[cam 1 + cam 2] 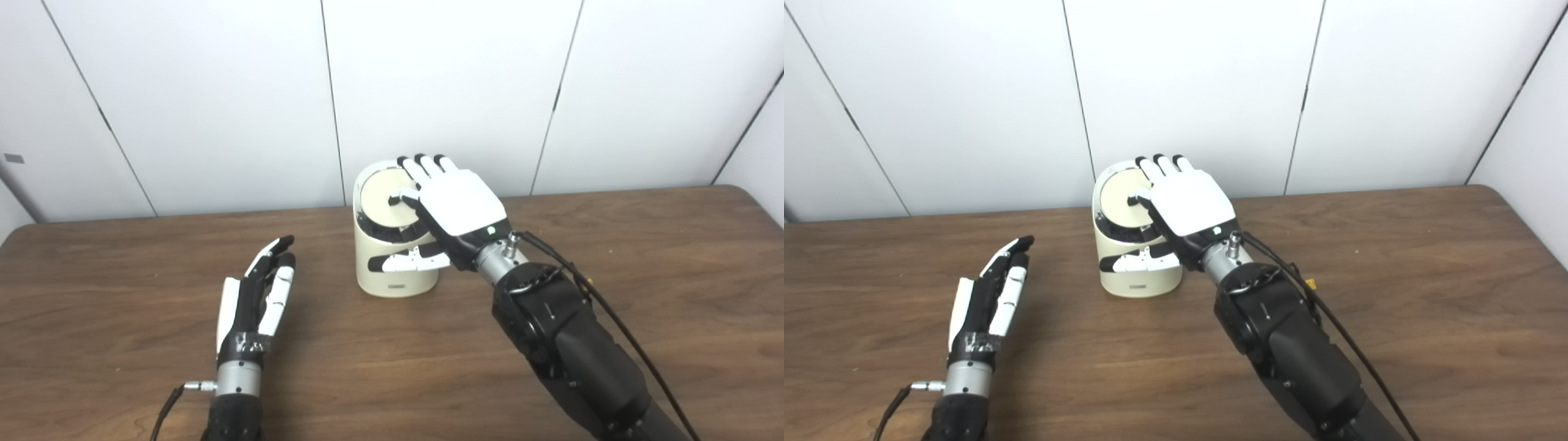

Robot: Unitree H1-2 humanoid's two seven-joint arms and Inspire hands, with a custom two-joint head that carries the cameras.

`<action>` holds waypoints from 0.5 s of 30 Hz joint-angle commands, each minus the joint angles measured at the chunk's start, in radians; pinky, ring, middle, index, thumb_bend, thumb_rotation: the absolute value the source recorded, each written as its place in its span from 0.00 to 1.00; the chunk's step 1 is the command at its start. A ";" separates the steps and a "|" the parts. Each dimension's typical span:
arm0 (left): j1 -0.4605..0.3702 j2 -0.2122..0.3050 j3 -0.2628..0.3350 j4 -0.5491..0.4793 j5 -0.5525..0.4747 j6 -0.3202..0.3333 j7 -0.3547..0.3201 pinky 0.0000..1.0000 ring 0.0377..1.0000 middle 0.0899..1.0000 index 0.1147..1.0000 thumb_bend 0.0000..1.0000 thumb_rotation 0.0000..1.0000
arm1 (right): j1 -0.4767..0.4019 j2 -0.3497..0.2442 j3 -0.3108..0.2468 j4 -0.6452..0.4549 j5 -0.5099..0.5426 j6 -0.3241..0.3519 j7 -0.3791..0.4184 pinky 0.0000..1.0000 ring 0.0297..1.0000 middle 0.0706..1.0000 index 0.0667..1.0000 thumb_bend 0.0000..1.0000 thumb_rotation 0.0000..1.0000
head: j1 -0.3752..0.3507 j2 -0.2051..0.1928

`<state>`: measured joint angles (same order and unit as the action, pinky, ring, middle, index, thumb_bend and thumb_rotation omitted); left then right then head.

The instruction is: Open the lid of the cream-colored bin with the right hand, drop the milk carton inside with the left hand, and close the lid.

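The cream-colored bin (392,263) stands upright at the middle of the table. Its round lid (380,197) shows a dark gap along its front edge. My right hand (456,205) lies flat over the right part of the lid, fingers stretched out toward the wall. Its thumb (407,260) reaches across the bin's front wall. It grips nothing. My left hand (260,294) is open and empty, low over the table to the left of the bin, fingers pointing toward the wall. No milk carton is in view in either eye view.
The brown wooden table (643,269) runs to a white panelled wall (459,79) close behind the bin. A black cable (612,318) runs along my right forearm.
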<state>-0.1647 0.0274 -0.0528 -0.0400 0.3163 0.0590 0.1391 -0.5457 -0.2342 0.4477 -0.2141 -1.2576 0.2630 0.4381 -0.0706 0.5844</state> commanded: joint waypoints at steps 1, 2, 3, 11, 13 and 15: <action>-0.038 -0.005 0.000 -0.029 0.015 -0.016 0.014 0.82 0.87 0.88 0.87 0.51 1.00 | 0.017 -0.016 0.003 0.034 0.010 -0.005 0.092 1.00 1.00 1.00 0.73 0.64 1.00 | 0.000 0.000; -0.038 -0.007 0.000 -0.029 0.013 -0.015 0.014 0.82 0.87 0.88 0.87 0.51 1.00 | 0.018 -0.015 -0.001 0.031 0.015 -0.004 0.090 1.00 1.00 1.00 0.73 0.64 1.00 | 0.001 -0.001; -0.038 -0.008 0.001 -0.028 0.011 -0.016 0.015 0.82 0.87 0.88 0.88 0.51 1.00 | 0.019 -0.015 -0.004 0.029 0.018 -0.005 0.085 1.00 1.00 1.00 0.73 0.63 1.00 | 0.001 -0.001; -0.034 -0.014 0.003 -0.030 0.018 -0.018 0.021 0.81 0.86 0.88 0.87 0.50 1.00 | 0.037 0.007 -0.063 -0.003 0.088 -0.014 -0.028 1.00 1.00 1.00 0.83 0.61 0.96 | 0.005 -0.004; -0.034 -0.015 0.003 -0.029 0.018 -0.020 0.023 0.83 0.87 0.87 0.87 0.50 1.00 | 0.041 0.017 -0.086 -0.014 0.111 -0.014 -0.062 1.00 1.00 1.00 0.93 0.59 0.97 | 0.007 -0.005; -0.032 -0.015 0.004 -0.032 0.018 -0.014 0.021 0.83 0.87 0.88 0.87 0.50 1.00 | 0.048 0.031 -0.112 -0.022 0.139 -0.017 -0.106 1.00 1.00 1.00 0.97 0.58 0.95 | 0.010 -0.004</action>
<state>-0.1648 0.0135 -0.0509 -0.0401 0.3177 0.0592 0.1456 -0.4750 -0.2083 0.3626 -0.2182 -1.1295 0.2465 0.3731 -0.0598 0.5798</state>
